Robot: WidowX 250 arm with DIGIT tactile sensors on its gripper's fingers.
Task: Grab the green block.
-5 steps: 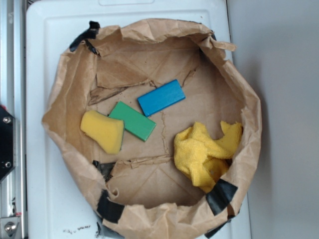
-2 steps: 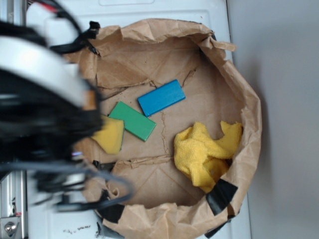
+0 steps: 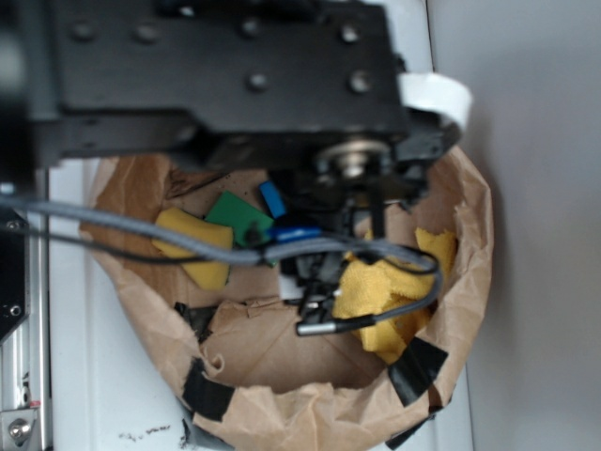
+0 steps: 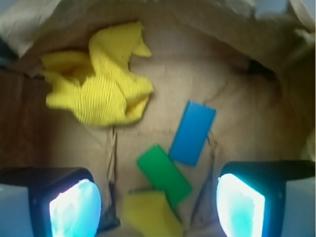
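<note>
The flat, thin green rectangular block (image 4: 164, 176) lies on the floor of the crumpled brown paper bag (image 3: 272, 343), low in the wrist view and between the two gripper fingers. In the exterior view only part of the green block (image 3: 235, 216) shows, below the black arm (image 3: 216, 75).

The gripper (image 4: 158, 200) stands wide apart, its two black fingers with pale, glowing pads (image 4: 74, 207) at the lower corners of the wrist view. It holds nothing and touches nothing that can be seen; the green block sits in the gap, apart from both fingers.

Just beside the green block, touching or nearly touching its far corner, lies the flat blue rectangular slab (image 4: 192, 132), tilted; in the exterior view only a sliver of it (image 3: 272, 199) shows. At the green block's near end the yellow sponge wedge (image 4: 150, 215) lies against it, and in the wrist view seems to overlap its lower edge; the exterior view shows the sponge (image 3: 192, 246) to the left of the green block. The crumpled yellow cloth (image 4: 98, 84) lies well apart from the green block, towards the bag's wall.

In the exterior view the arm, with its grey cables (image 3: 141, 235), covers the upper part and some of the middle of the bag. The bag, patched with black tape (image 3: 418, 368), rests on a white desk (image 3: 80, 357).
</note>
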